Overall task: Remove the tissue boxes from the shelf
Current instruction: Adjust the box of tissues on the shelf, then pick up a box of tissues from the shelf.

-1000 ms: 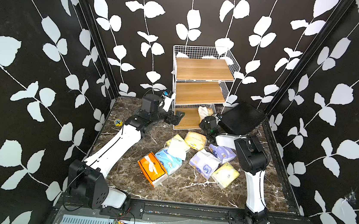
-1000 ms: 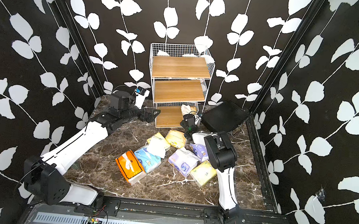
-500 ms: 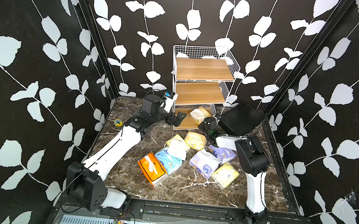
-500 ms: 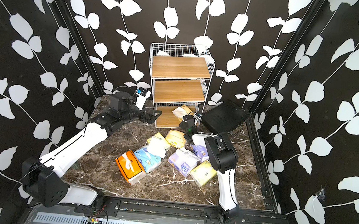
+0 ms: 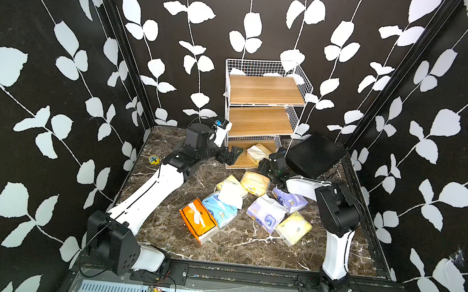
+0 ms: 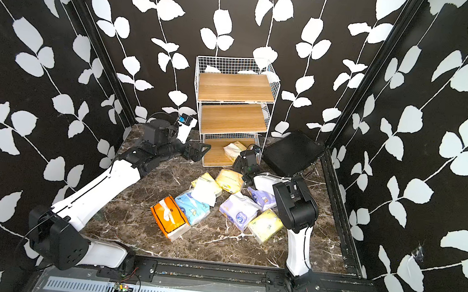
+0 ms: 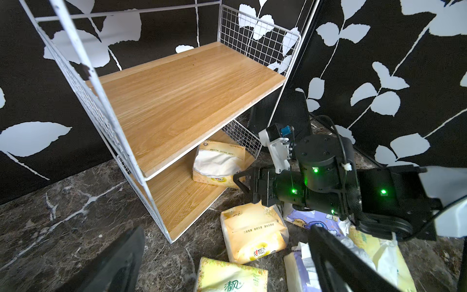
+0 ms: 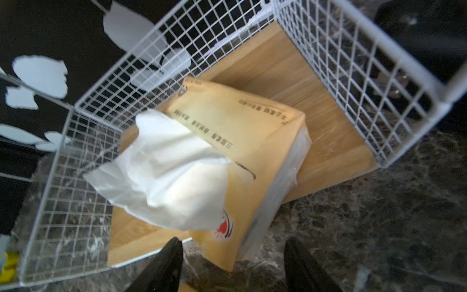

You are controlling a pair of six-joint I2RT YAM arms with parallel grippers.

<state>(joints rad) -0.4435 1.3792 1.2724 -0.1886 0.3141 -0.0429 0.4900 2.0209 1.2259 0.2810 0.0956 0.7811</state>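
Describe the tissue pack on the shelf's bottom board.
The tissue pack is a soft, pale yellow plastic brick with dark print and a red logo; white tissue spills from its top slit. It lies askew on the shelf's bottom board, one corner overhanging the front edge, facing the right gripper's open jaws.

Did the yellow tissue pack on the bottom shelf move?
Yes, the tissue pack slid forward, toward the front edge of the shelf.
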